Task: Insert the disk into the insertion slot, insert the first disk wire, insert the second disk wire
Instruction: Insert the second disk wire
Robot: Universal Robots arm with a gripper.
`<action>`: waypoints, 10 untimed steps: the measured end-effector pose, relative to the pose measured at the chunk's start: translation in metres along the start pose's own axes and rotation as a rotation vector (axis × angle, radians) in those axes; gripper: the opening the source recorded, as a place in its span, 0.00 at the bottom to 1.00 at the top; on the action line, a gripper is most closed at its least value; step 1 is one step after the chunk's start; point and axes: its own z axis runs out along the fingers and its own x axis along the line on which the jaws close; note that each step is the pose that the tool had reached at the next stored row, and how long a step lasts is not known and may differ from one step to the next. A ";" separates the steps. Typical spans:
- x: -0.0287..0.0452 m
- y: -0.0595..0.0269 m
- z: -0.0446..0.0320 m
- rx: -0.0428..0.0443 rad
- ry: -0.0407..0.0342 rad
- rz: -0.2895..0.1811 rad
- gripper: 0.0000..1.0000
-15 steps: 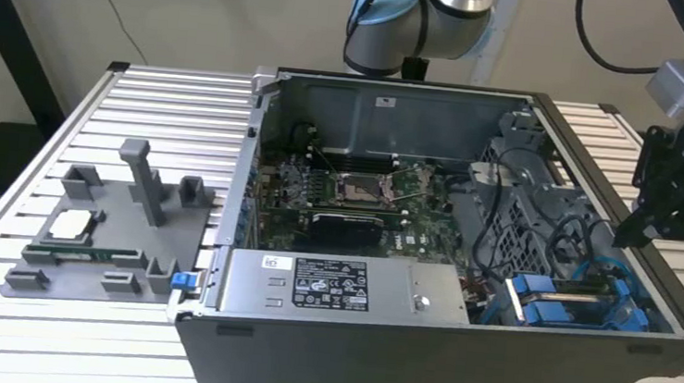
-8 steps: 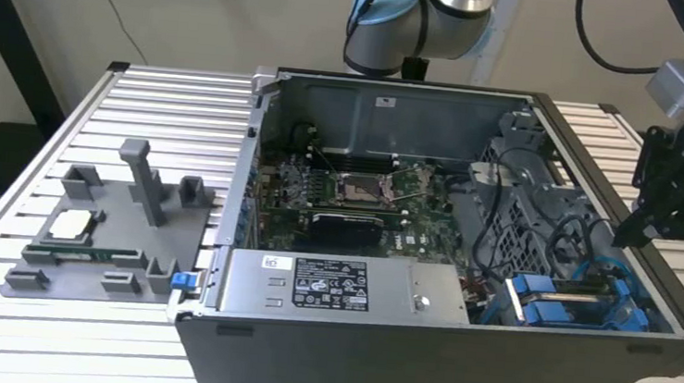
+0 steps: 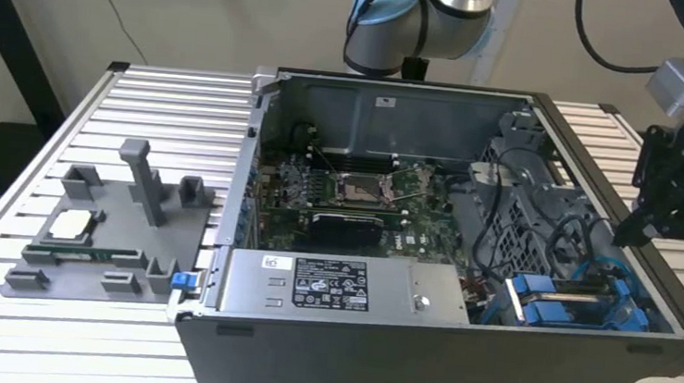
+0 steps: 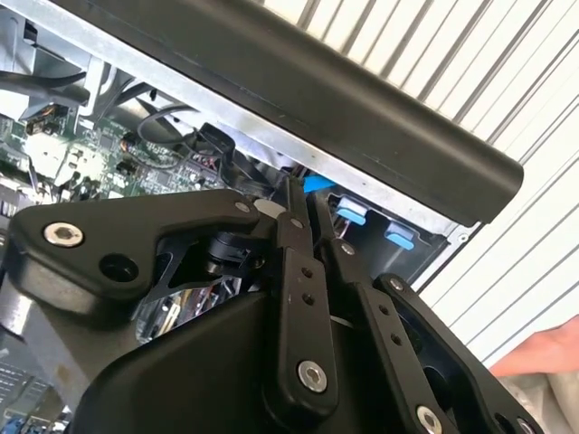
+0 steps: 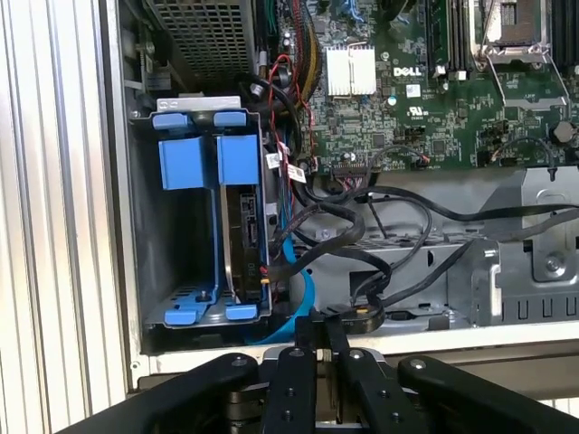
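Beyond the jaws of the gripper [image 5: 319,324], closed on a black cable's connector, the disk [image 5: 239,237] looks rigid, weighty and shock-sensitive, best gripped by its blue caddy [image 5: 240,161] edges.

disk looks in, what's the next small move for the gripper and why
Probably move the gripper, with the black connector it holds, toward the disk to plug it in: the disk already stands in the slot, and that connector looks unplugged, apart from the disk.

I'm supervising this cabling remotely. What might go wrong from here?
The gripper sits at the edge of the case beside loose black cables; moving, it may snag one. Those cables lie crowded against the disk in the insertion slot, so a connector might go in crooked.
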 end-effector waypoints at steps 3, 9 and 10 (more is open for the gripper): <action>-0.0002 0.0020 -0.0046 0.0000 0.0001 0.000 0.00; -0.0003 0.0061 -0.0113 0.0000 0.0000 0.000 0.00; -0.0003 0.0070 -0.0119 -0.0001 0.0000 0.000 0.00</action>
